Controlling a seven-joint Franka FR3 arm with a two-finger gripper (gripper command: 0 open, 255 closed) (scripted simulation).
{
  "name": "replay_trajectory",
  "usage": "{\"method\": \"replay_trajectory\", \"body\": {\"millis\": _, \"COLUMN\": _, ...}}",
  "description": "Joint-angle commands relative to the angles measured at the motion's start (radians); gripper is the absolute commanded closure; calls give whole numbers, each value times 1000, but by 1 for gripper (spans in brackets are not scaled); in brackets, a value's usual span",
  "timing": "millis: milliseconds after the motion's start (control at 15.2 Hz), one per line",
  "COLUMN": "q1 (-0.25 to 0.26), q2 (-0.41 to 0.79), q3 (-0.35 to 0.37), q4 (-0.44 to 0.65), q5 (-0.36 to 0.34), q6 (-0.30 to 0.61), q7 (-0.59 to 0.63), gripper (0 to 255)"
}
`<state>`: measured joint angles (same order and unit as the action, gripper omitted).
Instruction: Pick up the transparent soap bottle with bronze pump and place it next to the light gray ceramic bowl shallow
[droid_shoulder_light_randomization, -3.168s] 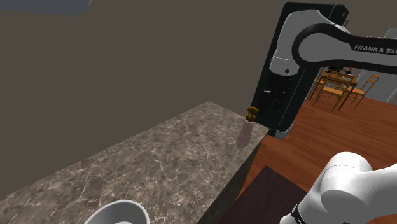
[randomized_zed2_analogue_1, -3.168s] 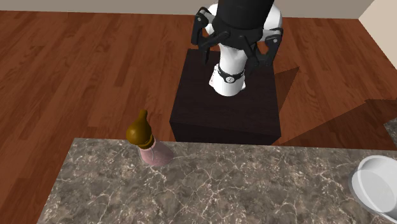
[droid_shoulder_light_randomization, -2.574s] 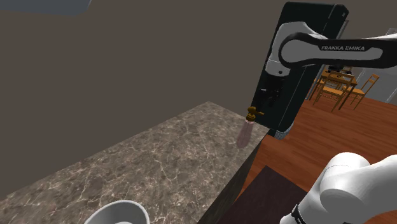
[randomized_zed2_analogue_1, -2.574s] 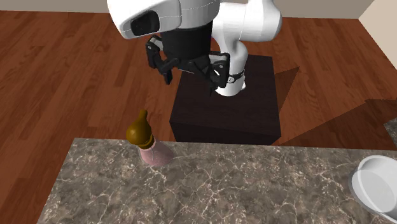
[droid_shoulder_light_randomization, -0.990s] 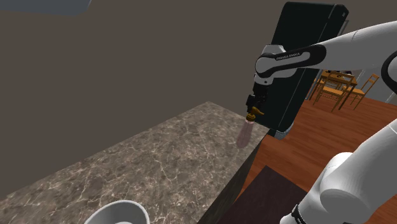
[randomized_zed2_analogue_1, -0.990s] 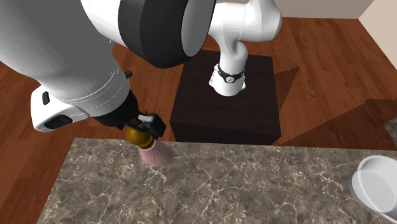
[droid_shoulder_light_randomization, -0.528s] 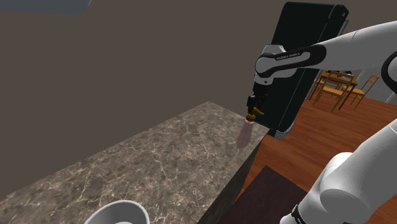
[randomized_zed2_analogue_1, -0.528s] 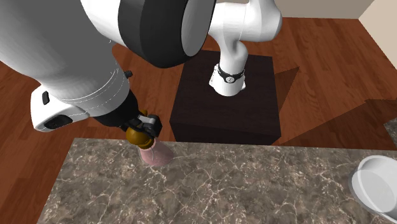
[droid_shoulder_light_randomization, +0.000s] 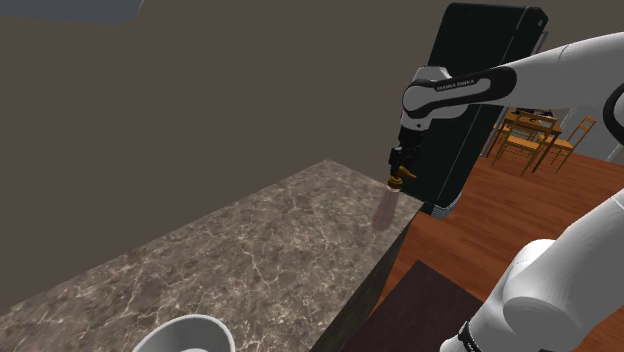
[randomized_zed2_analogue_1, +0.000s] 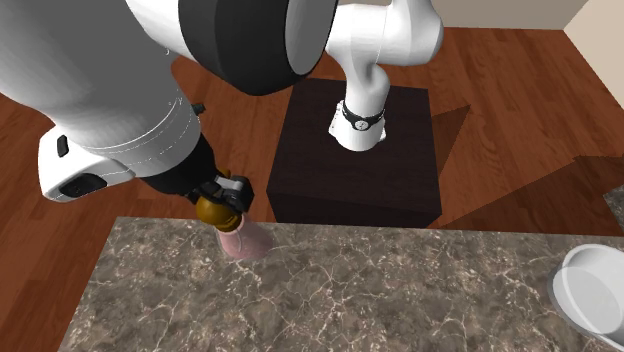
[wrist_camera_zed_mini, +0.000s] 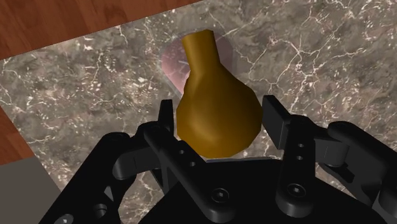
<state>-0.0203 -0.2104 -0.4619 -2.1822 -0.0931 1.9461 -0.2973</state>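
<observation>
Surface: mottled brown-grey marble countertop (droid_shoulder_light_randomization: 250, 250) (randomized_zed2_analogue_1: 400, 290) is running above a reddish wooden plank floor (randomized_zed2_analogue_1: 120, 100).
Arm: white Franka arm (droid_shoulder_light_randomization: 560, 70) is stretching from the dark box stand (randomized_zed2_analogue_1: 300, 160) out to the counter's corner.
Gripper: all-black two-finger gripper (droid_shoulder_light_randomization: 401, 170) (randomized_zed2_analogue_1: 222, 195) (wrist_camera_zed_mini: 219, 114) is pointing down at the counter, right over the bottle.
Fingers: both black fingers (wrist_camera_zed_mini: 167, 118) are pressing on opposite sides of the bulbous bronze pump (wrist_camera_zed_mini: 216, 108) (randomized_zed2_analogue_1: 218, 208) (droid_shoulder_light_randomization: 400, 178), clamping it between them, with the pump's narrow spout sticking out past the fingertips.
Bottle: clear, pink-tinted soap bottle (droid_shoulder_light_randomization: 383, 210) (randomized_zed2_analogue_1: 243, 240) (wrist_camera_zed_mini: 170, 63) is hanging or standing upright directly beneath the gripper, close to the counter edge that faces the stand. I cannot tell whether its base is touching the marble.
Bowl: pale grey shallow bowl (droid_shoulder_light_randomization: 190, 322) (randomized_zed2_analogue_1: 560, 285) is sitting on the same countertop, well apart from the gripper, toward the other end of the counter.
Background: tall black slab (droid_shoulder_light_randomization: 490, 40) is standing just behind the gripper in the shoulder view, and wooden chairs (droid_shoulder_light_randomization: 520, 140) are showing beyond it on the plank floor.
</observation>
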Motion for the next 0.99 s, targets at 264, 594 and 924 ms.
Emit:
{"method": "replay_trajectory", "body": {"millis": 264, "q1": 1, "q2": -15, "q3": 7, "q4": 66, "q5": -3, "q6": -81, "q7": 3, "gripper": 255}}
{"method": "replay_trajectory", "body": {"millis": 594, "q1": 3, "q2": -24, "q3": 12, "q4": 126, "q5": -3, "q6": -148, "q7": 5, "gripper": 255}}
{"method": "replay_trajectory", "body": {"millis": 924, "q1": 5, "q2": -27, "q3": 17, "q4": 190, "q5": -2, "q6": -215, "q7": 5, "gripper": 255}}
